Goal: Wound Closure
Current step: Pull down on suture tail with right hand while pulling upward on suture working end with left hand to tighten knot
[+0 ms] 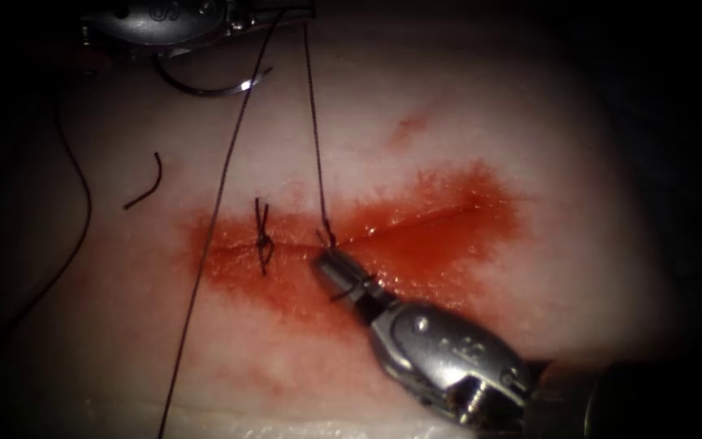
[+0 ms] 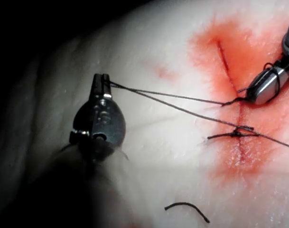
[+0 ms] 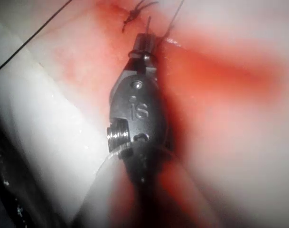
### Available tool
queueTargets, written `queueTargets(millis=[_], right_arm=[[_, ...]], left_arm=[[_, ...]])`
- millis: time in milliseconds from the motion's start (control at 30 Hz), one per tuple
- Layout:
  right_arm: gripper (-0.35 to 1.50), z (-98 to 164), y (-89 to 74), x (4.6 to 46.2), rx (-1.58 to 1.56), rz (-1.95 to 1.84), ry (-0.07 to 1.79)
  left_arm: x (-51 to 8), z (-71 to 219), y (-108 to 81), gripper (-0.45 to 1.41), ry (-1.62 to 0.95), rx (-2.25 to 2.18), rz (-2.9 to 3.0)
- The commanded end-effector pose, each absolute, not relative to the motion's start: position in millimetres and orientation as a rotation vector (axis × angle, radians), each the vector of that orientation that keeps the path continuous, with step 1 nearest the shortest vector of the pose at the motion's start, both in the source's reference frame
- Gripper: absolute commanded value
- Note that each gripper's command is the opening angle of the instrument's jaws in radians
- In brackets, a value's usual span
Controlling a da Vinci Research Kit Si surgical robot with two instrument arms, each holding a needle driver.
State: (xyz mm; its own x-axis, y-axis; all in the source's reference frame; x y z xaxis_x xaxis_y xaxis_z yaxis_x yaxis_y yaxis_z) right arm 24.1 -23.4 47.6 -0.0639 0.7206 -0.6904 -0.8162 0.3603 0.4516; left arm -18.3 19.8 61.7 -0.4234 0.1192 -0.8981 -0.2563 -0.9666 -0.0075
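The tissue [image 1: 465,146] has a red-stained cut [image 1: 416,223] running left to right. A tied stitch [image 1: 263,240] sits on the cut's left part. My left tool [image 1: 286,12] is at the top left, jaws shut on the thread [image 1: 314,130]; two strands run from the jaws [image 2: 102,80] to the wound. The curved needle [image 1: 213,88] hangs just under that tool, out of the tissue, in neither tool's jaws. My right tool [image 1: 324,262] rests on the middle of the cut. A loop of thread [image 1: 353,286] is wound around its shut jaws [image 3: 144,40], which hold the short thread end [image 2: 232,101].
A cut piece of thread [image 1: 144,191] lies loose on the tissue left of the stitch. One long strand [image 1: 205,252] crosses the cut's left end toward the front edge. Another strand [image 1: 83,203] curves along the far left. Red fluid [image 1: 448,244] stains the cut's right part.
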Motion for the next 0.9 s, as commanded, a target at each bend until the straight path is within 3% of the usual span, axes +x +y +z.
queueTargets(millis=[33,900], right_arm=[[-0.35,47.3,-24.0,24.7,-0.111,1.253,1.036],[-0.35,42.8,-29.0,24.1,-0.060,1.200,1.053]], left_arm=[[-18.7,62.5,20.2,-0.45,0.200,-1.538,2.472],[-17.1,62.9,24.9,-0.45,0.336,-1.480,2.437]])
